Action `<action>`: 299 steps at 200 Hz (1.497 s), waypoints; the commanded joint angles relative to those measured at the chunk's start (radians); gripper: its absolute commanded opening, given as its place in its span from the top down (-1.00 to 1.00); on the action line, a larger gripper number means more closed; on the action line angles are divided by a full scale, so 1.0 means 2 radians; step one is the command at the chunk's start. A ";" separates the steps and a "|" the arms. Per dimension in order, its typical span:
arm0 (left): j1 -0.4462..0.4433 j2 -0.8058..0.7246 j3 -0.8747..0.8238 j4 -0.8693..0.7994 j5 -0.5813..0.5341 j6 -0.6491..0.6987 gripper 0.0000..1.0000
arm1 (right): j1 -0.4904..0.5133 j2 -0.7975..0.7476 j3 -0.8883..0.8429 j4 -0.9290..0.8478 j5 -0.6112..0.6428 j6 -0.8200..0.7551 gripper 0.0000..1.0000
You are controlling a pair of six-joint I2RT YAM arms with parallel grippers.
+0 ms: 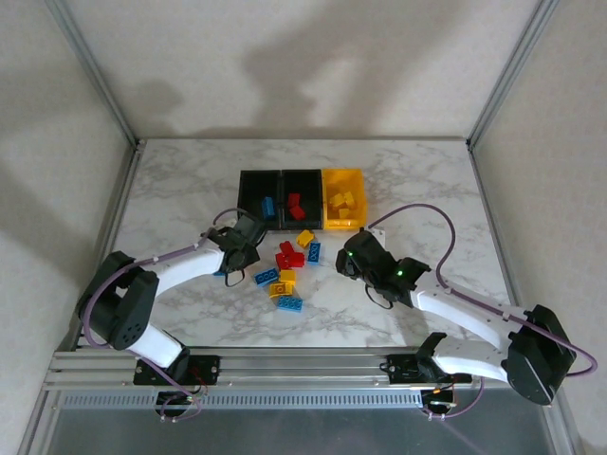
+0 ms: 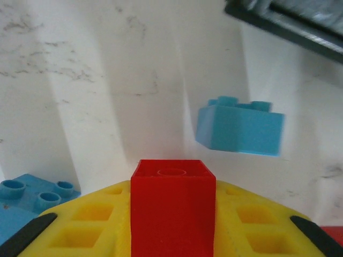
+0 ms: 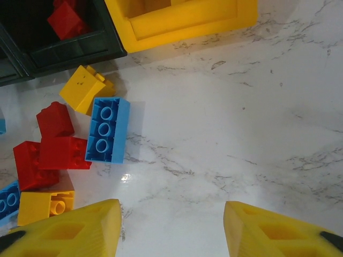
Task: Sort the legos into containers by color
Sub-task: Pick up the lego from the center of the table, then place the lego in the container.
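Marble table (image 1: 427,190) is carrying loose legos (image 1: 289,270) before the containers (image 1: 343,226). Left jaws are pinching a red lego (image 2: 172,214); delivery seems underway, calling for a lift over the middle black bin (image 1: 302,227) holding reds. Right jaws are hanging spread.

Legos (image 1: 287,258) red/lt blue/yellow; bins (image 1: 282,190) 2 black, 1 yellow; table (image 1: 180,190) white, prob. grey-veined.

Legos (image 1: 287,269) red, blue, yellow, loose before containers (image 1: 282,190); some sorted inside; red lego (image 2: 172,184) in left gripper (image 2: 172,233).
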 commanded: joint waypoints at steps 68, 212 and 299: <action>-0.021 0.009 0.144 -0.036 0.029 0.031 0.52 | 0.005 -0.055 -0.021 -0.029 0.019 0.026 -0.07; -0.039 0.287 0.451 -0.068 0.048 0.070 0.50 | 0.004 -0.078 -0.037 -0.035 0.018 0.049 -0.06; -0.038 0.343 0.513 -0.090 0.042 0.073 0.30 | 0.005 -0.089 -0.031 -0.051 0.027 0.051 -0.07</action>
